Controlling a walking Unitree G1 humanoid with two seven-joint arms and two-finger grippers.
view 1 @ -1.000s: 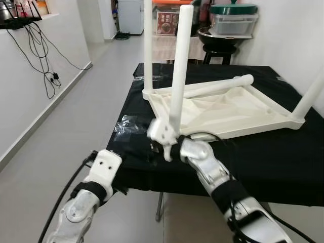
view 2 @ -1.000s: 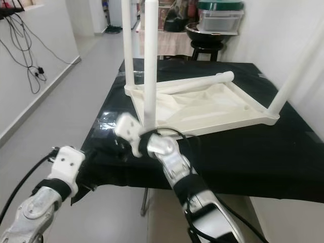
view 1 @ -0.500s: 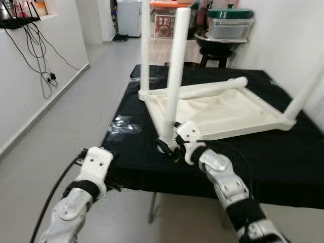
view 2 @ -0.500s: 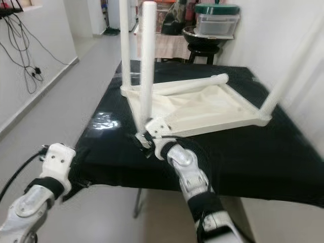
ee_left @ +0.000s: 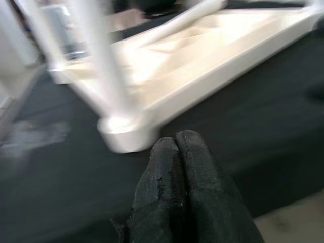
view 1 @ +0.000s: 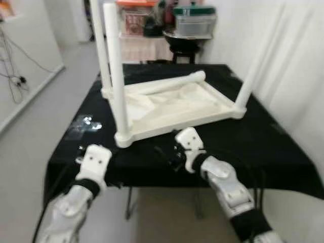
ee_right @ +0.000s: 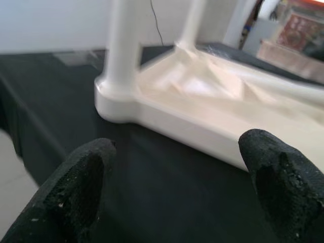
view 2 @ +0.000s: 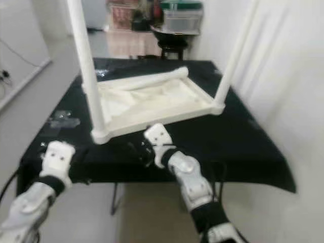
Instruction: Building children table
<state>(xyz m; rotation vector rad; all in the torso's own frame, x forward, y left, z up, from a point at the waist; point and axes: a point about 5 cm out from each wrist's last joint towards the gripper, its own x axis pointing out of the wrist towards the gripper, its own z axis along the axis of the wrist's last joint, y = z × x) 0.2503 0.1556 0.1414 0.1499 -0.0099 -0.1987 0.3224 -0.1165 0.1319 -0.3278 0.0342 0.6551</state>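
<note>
The white children's table (view 1: pixel 202 109) lies upside down on the black cloth. Three legs stand upright: the near-left leg (view 1: pixel 115 76), the far-left leg (view 1: pixel 100 45) and the right leg (view 1: pixel 258 61). A loose fourth leg (view 1: pixel 167 83) lies across the underside. My right gripper (ee_right: pixel 177 177) hovers open over the cloth just before the near-left corner (ee_right: pixel 119 101), with nothing between its fingers (ee_right: pixel 76 187). My left gripper (ee_left: pixel 175 142) is shut and empty, pointing at that same corner (ee_left: pixel 124 134) from the table's front edge. My left arm (view 1: pixel 95 158) is at the lower left.
The work table's front edge (view 1: pixel 152 174) is right under both wrists. A black stool with a pot and a lidded container (view 1: pixel 192 25) stands behind the table. A white wall (view 1: pixel 298 76) runs close along the right. Bare floor (view 1: pixel 30 131) lies to the left.
My right gripper let go of the near-left leg, which now stands upright in its corner, and drew back toward the front edge. The camera has swung right.
</note>
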